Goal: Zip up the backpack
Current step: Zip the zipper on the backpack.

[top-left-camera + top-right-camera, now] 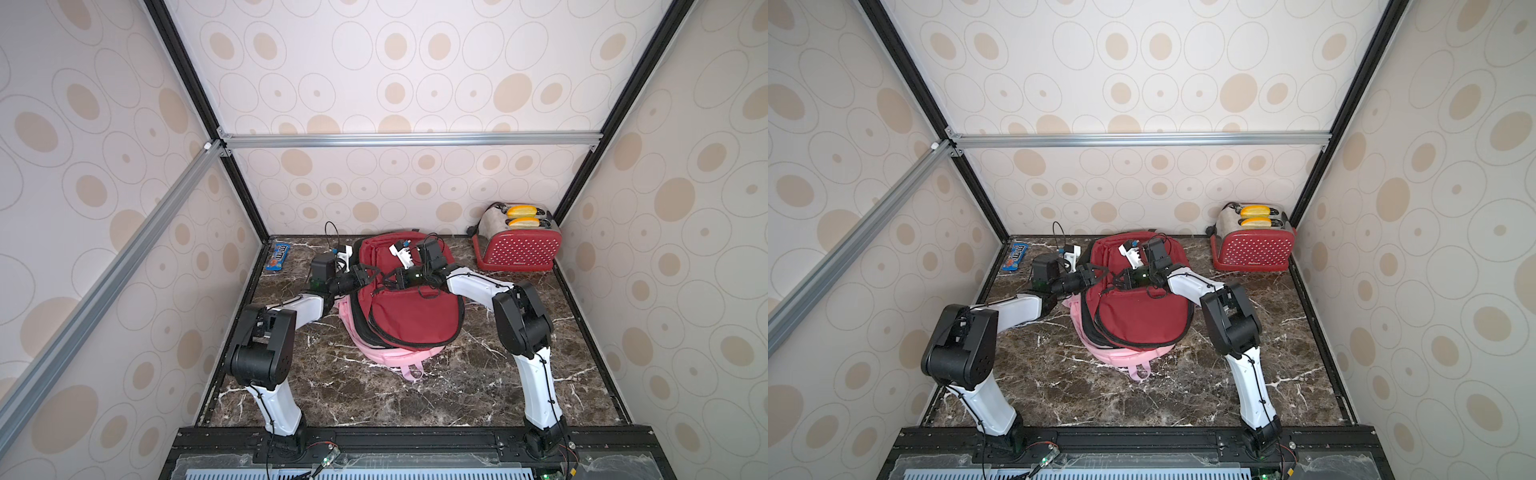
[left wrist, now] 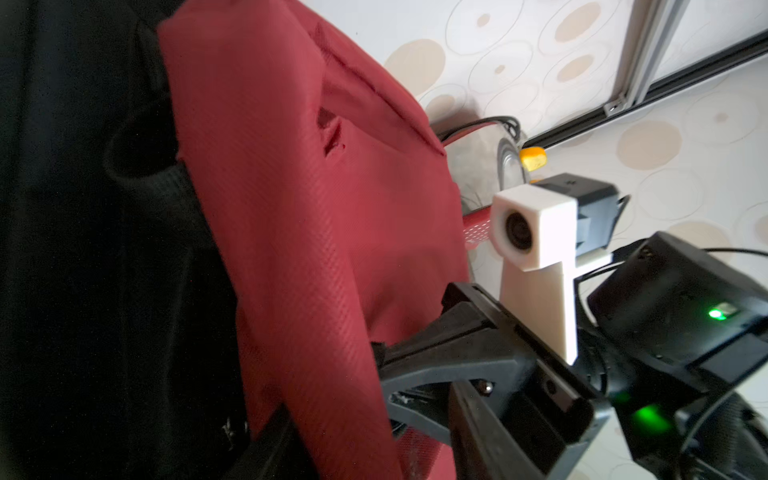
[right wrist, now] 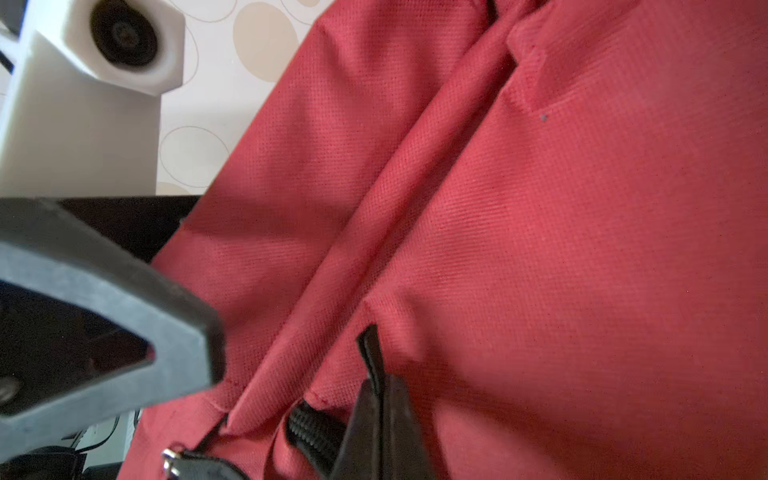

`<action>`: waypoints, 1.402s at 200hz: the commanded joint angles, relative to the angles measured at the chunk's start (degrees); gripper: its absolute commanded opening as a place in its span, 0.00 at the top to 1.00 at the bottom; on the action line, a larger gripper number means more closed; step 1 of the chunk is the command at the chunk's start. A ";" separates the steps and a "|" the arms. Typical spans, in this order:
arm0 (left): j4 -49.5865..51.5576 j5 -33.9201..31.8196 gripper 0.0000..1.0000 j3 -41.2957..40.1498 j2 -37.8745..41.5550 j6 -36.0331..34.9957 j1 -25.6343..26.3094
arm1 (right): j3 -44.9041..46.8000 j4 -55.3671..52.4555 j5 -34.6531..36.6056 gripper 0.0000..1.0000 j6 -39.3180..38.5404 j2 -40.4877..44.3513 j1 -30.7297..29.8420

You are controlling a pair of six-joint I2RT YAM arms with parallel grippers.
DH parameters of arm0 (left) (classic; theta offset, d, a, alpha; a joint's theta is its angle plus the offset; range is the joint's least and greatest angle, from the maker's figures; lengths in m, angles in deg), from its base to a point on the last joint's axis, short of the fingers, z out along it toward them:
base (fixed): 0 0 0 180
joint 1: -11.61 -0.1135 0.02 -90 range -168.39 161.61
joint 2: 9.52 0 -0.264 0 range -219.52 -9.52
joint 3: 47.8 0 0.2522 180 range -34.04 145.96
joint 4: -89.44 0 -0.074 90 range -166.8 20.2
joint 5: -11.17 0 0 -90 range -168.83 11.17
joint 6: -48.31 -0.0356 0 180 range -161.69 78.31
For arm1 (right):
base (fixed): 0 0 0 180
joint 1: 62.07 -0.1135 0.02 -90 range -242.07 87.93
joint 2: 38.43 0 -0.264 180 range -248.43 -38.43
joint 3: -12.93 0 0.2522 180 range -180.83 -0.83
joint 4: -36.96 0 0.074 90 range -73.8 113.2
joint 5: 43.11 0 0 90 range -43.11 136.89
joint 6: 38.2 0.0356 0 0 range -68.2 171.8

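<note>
The red backpack [image 1: 409, 307] lies flat on the marble table [image 1: 374, 399], on top of its pink back and straps [image 1: 399, 359]. Its black zipper track runs round the front panel. My right gripper [image 3: 382, 395] is shut on a black zipper pull tab [image 3: 371, 353], next to the zipper's black coil [image 3: 311, 432]; in both top views it sits over the bag's upper middle [image 1: 390, 284] [image 1: 1117, 282]. My left gripper [image 2: 365, 415] is at the bag's upper left edge [image 1: 368, 272], jaws apart, with a fold of red fabric [image 2: 291, 249] between them.
A red toaster [image 1: 517, 245] holding yellow bread stands at the back right corner. A blue candy pack [image 1: 278, 257] lies at the back left by the wall. Enclosure walls close in on three sides. The two grippers are nearly touching over the bag.
</note>
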State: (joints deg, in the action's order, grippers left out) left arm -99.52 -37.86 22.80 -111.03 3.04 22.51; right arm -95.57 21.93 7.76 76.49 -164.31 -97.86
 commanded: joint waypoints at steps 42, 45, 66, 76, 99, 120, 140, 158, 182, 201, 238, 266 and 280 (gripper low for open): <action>16.03 -3.16 0.52 3.65 -2.16 -7.19 0.51 | 1.73 -4.35 -4.82 1.00 -1.40 1.09 1.73; 16.24 -3.15 0.52 3.77 -2.39 -7.27 0.49 | 1.76 -4.39 -5.14 1.00 -1.40 1.09 1.73; 16.99 -2.18 0.52 4.68 -3.57 -7.34 0.53 | 2.28 -2.61 -7.85 1.00 -0.34 0.92 2.36; 15.97 -1.08 0.51 4.68 -4.24 -6.71 0.62 | 2.19 -2.43 -8.78 1.00 -0.41 0.90 2.47; 15.33 0.00 0.51 4.95 -5.67 -6.20 0.52 | 1.78 -1.12 -11.55 1.00 0.43 0.33 2.90; 13.34 1.93 0.53 5.10 -7.06 -4.81 0.58 | 1.44 -1.16 -13.09 1.00 0.41 0.15 2.93; 13.04 3.10 0.61 5.68 -8.48 -4.31 0.57 | 0.96 -1.91 -13.82 1.00 -0.09 0.05 2.93; 12.53 3.82 0.74 5.81 -9.11 -3.68 0.55 | 0.79 -2.39 -14.38 1.00 -0.25 -0.22 3.10; 12.44 4.03 0.93 5.83 -9.28 -3.56 0.61 | 0.70 -2.72 -14.74 1.00 -0.47 -0.47 3.10; 12.11 3.90 1.00 5.49 -9.16 -3.25 0.55 | 0.21 -3.53 -14.67 1.00 -0.66 -0.85 3.08; 9.23 0.84 1.00 2.33 -6.53 -1.35 -0.69 | 0.28 -6.10 -11.48 1.00 -2.01 -0.47 3.15; 5.05 -3.76 1.00 -3.11 -2.80 1.52 -4.05 | 1.47 -7.23 -7.22 1.00 -2.56 0.96 3.15; 5.18 -6.65 1.00 -4.79 -1.08 1.59 -4.70 | 1.97 -7.73 -5.04 1.00 -2.44 1.64 3.10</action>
State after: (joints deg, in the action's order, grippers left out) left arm -96.68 -37.31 21.81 -114.82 2.71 20.52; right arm -95.02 18.56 -2.43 75.02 -164.11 -94.89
